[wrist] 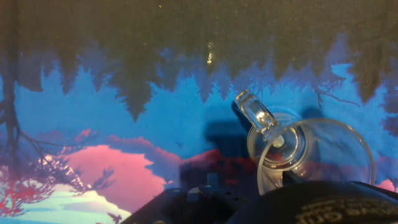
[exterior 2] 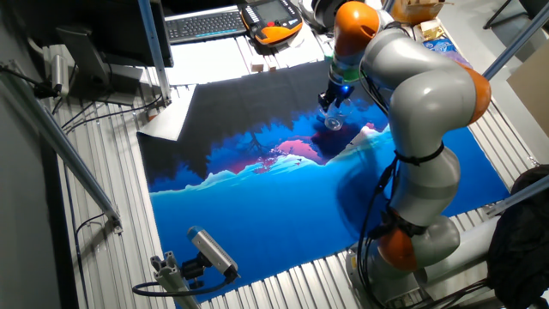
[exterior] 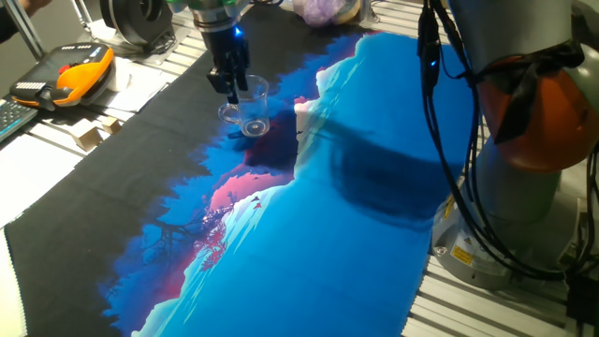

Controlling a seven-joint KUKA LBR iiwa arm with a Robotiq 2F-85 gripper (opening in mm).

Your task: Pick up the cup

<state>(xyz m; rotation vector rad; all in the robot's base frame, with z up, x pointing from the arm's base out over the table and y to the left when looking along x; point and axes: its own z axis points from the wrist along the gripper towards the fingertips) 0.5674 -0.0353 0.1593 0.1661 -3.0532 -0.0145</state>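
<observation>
The cup point(exterior: 251, 108) stands upright on the big picture cloth point(exterior: 309, 225), near the far end where the black part meets the blue trees. It is clear, so the colours of the cloth show through it. In the hand view the cup point(wrist: 311, 152) sits low on the right side, with its round rim facing up and its little handle point(wrist: 255, 115) poking up and to the left.

The gripper point(exterior: 230, 86) hangs right at the cup's rim, on the side toward the pale blocks point(exterior: 305, 114). One black finger seems to reach down at or just inside the rim. I cannot tell if the fingers are squeezing the cup wall or only sitting close to it, because the dark fingers and the clear wall blur together.

From the other fixed view, the big grey and orange arm point(exterior 2: 420, 94) bends over the cloth, and the gripper point(exterior 2: 333, 103) points down at the cup point(exterior 2: 334, 120).

An orange and black hand controller point(exterior: 80, 75) lies on the table beside the cloth. A keyboard point(exterior 2: 206, 24) lies past the cloth's dark end.
</observation>
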